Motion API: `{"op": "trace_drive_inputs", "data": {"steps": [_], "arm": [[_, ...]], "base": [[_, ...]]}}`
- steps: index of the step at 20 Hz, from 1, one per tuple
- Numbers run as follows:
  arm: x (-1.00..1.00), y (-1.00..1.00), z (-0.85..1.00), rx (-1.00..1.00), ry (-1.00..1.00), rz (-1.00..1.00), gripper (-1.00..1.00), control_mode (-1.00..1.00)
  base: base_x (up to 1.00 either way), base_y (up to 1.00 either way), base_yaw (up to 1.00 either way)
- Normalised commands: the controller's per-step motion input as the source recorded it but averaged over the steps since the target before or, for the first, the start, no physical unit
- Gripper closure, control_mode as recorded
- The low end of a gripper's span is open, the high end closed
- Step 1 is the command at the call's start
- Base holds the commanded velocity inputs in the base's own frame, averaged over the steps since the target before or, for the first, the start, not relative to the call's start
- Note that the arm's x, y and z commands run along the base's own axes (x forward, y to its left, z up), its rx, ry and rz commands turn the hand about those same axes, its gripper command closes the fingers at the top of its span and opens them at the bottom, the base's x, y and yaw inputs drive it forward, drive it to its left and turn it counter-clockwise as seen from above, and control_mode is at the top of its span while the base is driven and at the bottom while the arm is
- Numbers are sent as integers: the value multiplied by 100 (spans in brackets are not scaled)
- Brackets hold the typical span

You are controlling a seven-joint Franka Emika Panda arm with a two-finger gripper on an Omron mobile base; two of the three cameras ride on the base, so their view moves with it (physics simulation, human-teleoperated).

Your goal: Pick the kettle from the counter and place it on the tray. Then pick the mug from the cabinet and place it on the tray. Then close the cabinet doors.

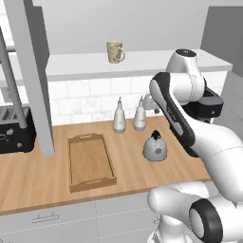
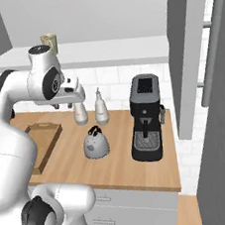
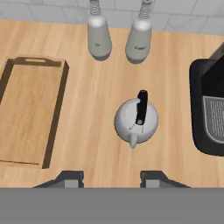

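The gripper (image 3: 111, 177) was seen released at bottom centre, above the kettle (image 3: 136, 121); the tray (image 3: 30, 113) lay left.

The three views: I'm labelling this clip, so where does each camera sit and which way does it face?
Left base view: behind-left of the arm, facing the counter, tray, kettle; arm rises lower right.
Right base view: behind-right, facing kettle and coffee machine; arm at left.
Hand view: above, looking down at kettle; fingers at bottom.
All three share kettle, tray, two bottles.
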Motion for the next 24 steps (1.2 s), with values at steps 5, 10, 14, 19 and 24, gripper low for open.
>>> {"op": "trace_drive_inputs", "data": {"steps": [5, 10, 14, 19, 24], "arm": [[0, -27, -48, 0, 0, 0, -100, -100], [6, -59, -83, 0, 0, -2, -100, -100], [15, -7, -63, -1, 0, -2, -100, -100], [44, 7, -46, 0, 0, 0, -100, -100], [36, 0, -37, 0, 0, 0, -100, -100]], "base": [[0, 0, 0], [0, 0, 0], [0, 0, 0], [0, 0, 0], [0, 0, 0]]}}
